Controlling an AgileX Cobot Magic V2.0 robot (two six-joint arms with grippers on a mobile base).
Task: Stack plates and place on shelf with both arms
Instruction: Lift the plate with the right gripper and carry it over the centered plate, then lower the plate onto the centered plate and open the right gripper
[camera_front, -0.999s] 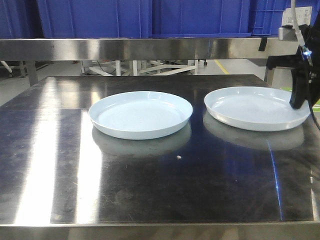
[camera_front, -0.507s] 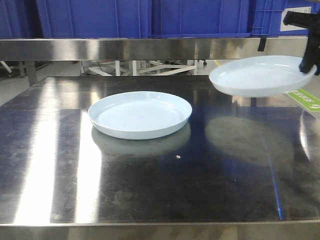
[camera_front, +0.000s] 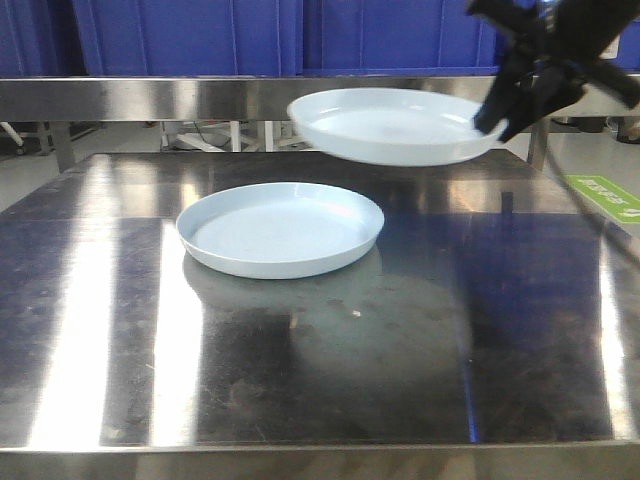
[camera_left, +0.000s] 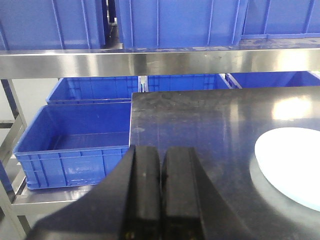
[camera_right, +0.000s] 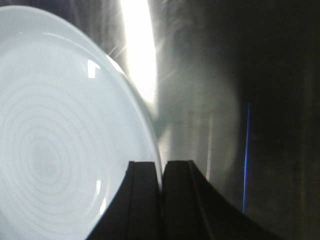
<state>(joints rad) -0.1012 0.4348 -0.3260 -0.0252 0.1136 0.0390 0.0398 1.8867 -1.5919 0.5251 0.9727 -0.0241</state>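
One pale blue-white plate (camera_front: 280, 228) lies flat on the steel table (camera_front: 330, 360), left of centre. My right gripper (camera_front: 492, 122) is shut on the right rim of the second plate (camera_front: 392, 125) and holds it in the air, above and to the right of the lying plate. In the right wrist view the held plate (camera_right: 60, 135) fills the left, with its rim between the right gripper's (camera_right: 161, 172) jaws. My left gripper (camera_left: 161, 157) is shut and empty over the table's left part; the lying plate (camera_left: 295, 162) shows at that view's right edge.
A steel shelf rail (camera_front: 250, 97) runs across behind the table, with blue crates (camera_front: 200, 35) on top. More blue crates (camera_left: 75, 140) stand on a low rack left of the table. A small crumb (camera_front: 357, 314) lies on the table.
My right gripper has lifted the right-hand plate off the table and carried it up and to the left, until it hangs near the lying plate.
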